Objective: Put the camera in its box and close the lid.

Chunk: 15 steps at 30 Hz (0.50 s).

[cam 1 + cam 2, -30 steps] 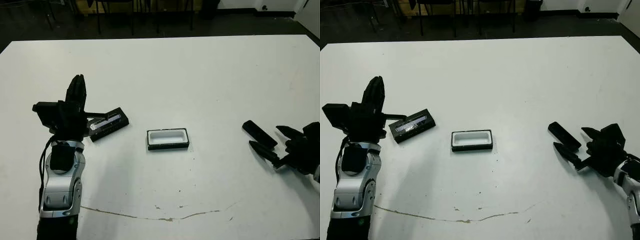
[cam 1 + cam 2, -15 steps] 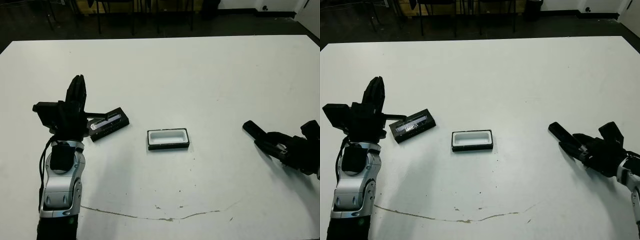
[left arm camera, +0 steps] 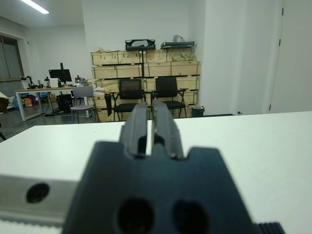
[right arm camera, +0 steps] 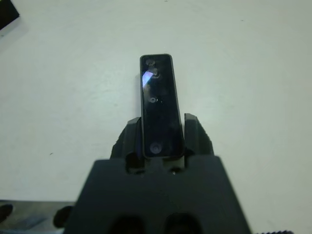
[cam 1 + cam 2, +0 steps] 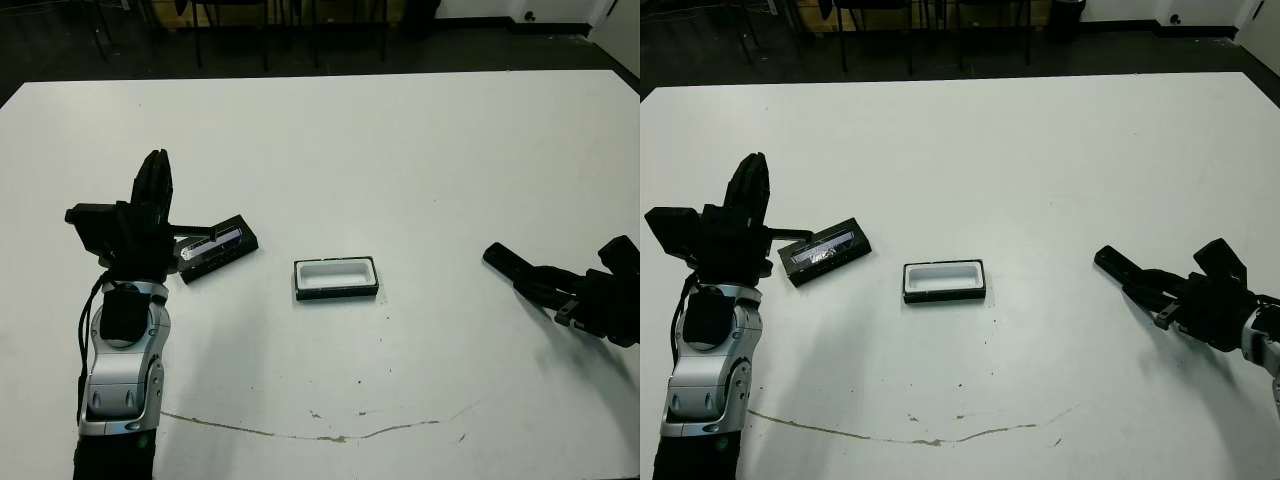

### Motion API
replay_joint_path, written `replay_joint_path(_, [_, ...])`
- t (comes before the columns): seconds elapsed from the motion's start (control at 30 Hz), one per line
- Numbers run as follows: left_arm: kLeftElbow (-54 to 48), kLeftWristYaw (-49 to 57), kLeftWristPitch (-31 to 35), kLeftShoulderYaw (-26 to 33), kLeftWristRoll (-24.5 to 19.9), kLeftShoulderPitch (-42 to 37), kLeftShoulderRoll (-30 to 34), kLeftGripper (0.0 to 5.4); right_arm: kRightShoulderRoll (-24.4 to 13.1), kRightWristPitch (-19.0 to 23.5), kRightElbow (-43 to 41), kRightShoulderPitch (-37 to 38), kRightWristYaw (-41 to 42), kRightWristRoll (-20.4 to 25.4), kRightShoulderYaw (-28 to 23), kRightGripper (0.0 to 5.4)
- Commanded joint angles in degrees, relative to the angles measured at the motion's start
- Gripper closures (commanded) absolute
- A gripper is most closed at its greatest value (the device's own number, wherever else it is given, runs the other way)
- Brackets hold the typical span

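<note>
near right edge | right claw (image 4: pixel 161 134) clamps camera (image 4: pixel 158 105) | box (image 5: pixel 336 278) well apart

The left gripper (image 5: pixel 155 180) stands upright on its raised forearm, fingers pressed together. The right gripper (image 4: pixel 161 134) reaches low, fingers clamped on the camera (image 4: pixel 159 105).

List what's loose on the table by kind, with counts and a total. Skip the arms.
Camera: 1, clamped between the fingers of the right gripper
Box: 1, open, white lining showing, nothing in it
Lid: 1, lying beside the left gripper
Total: 3
</note>
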Motion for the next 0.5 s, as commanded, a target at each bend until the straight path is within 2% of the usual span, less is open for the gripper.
replay_joint_path(0.03, [0.21, 0.05, 1.2, 0.07, 0.29, 0.62, 0.88, 5.4, 0.89, -0.45, -0.76, -0.57, -1.61, 0.14, -1.34, 4.73])
replay_joint_path(0.13, [0.44, -0.03, 0.81, 0.0, 0.32, 0.6, 0.88, 5.4, 1.11, 1.43, -2.91, -3.3, -2.52, 1.35, -1.95, 4.73])
replay_joint_path(0.2, [0.32, 0.03, 1.02, -0.11, 0.4, 0.63, 0.82, 5.4, 1.0, 5.06, -5.95, -5.97, -3.02, 2.96, -1.93, 4.73])
replay_joint_path(0.37, [0.01, 0.34, 1.59, -0.54, 0.8, 0.76, 0.6, 5.4, 2.89, 3.05, -8.87, -13.94, -1.13, 4.62, 0.42, 4.73])
replay_joint_path(0.43, [-0.04, 0.49, 1.46, -0.64, 0.97, 0.82, 0.47, 5.4, 3.64, 5.37, -11.39, -17.05, -0.96, 5.18, 2.36, 4.73])
replay_joint_path(0.5, [-0.12, 0.51, 1.36, -0.6, 0.92, 0.89, 0.42, 5.4, 4.11, 9.62, -15.27, -20.12, -1.63, 5.35, 5.31, 4.73])
